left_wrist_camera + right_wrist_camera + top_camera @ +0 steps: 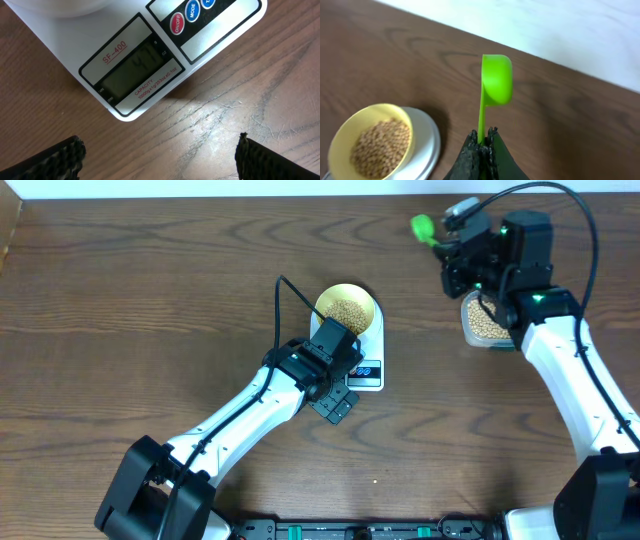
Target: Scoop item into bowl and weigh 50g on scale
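The white scale (371, 376) lies mid-table with the pale-yellow bowl (375, 308) on its platform, and tan beans (347, 310) lie inside the bowl. My left gripper (335, 402) hovers open over the wood just in front of the scale's display (135, 65), which seems to read 47. Its fingers (55, 160) stand wide apart with nothing between them. My right gripper (482, 137) is shut on the thin handle of a green scoop (496, 80), raised at the back right, away from the bowl (340, 132). The scoop's cup is turned sideways, so its contents do not show.
A clear plastic tub of beans (483, 322) sits under the right arm at the back right. A pale wall edge (570, 30) runs behind the table. The scale's red and blue buttons (176, 23) lie beside the display.
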`<state>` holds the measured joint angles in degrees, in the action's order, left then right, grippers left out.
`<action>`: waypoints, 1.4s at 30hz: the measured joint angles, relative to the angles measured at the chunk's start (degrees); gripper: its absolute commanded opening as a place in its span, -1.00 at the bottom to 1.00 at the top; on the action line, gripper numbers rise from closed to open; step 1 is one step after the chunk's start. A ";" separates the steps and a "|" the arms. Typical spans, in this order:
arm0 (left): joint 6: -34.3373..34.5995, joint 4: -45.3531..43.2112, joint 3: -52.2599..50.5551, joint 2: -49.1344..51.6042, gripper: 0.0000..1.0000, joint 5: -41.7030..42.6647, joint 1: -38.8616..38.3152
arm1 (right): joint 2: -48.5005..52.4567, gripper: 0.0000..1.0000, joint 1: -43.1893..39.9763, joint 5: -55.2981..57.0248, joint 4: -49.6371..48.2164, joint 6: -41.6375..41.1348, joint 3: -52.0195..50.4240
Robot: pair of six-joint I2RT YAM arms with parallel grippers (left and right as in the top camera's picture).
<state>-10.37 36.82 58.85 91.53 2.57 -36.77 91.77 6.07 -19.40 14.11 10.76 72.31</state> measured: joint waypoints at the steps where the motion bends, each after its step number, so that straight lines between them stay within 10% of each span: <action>1: 0.00 0.00 0.00 0.00 0.96 0.00 0.00 | 0.00 -0.98 -0.66 0.17 0.09 -1.05 0.00; 42: 10.56 -10.88 19.30 0.09 0.95 -2.51 38.88 | 0.00 -0.98 -3.26 10.23 -2.45 -5.79 0.00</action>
<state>0.19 25.93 78.15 91.61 0.05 2.11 91.77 2.81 -9.17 11.66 4.97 72.31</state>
